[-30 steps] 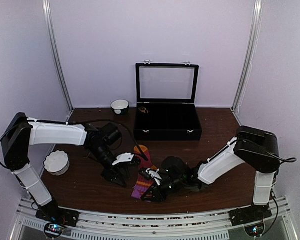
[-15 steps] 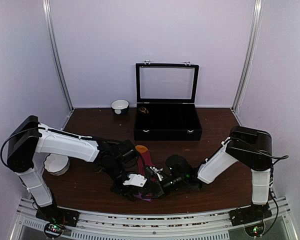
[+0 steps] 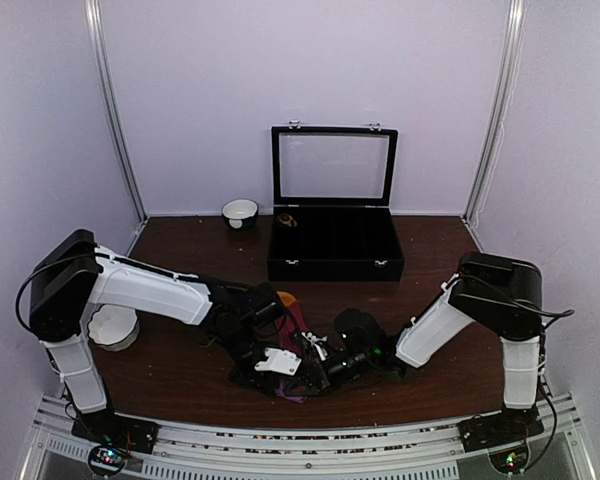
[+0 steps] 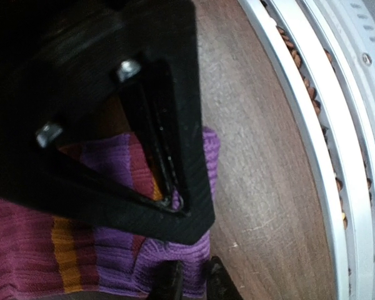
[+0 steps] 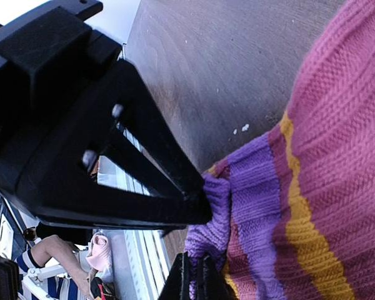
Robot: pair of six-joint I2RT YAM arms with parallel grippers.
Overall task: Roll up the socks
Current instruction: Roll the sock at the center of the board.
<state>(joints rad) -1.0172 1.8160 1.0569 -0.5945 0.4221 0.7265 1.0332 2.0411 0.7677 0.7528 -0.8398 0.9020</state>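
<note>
— What has the right claw [image 5: 192,276] got?
— Its two fingers are pressed together on the purple edge of the striped sock [image 5: 319,150]. The knit bunches up right at its tips.
— And the left claw [image 4: 192,284]?
— There is only a narrow gap between its fingers, and purple fabric fills it. I cannot tell whether it is squeezing the fabric or just straddling it.
— How do the two claws stand to each other?
— Almost tip to tip, low over the table [image 4: 262,162], both at the same purple end of the sock. The right claw is just to the right of the left one.
— Where does the rest of the sock go?
— It lies on the table and runs away beyond the claws. It is red with orange and purple bands and ends in an orange toe on the far side of the left claw.
— Anything else around?
— The metal rail [image 4: 312,119] at the table's edge is close on the near side of both claws. An open black box [image 3: 335,258] stands well beyond them, with a small bowl [image 3: 240,212] to its left. A white dish [image 3: 108,328] sits well off to the left of the left claw.
</note>
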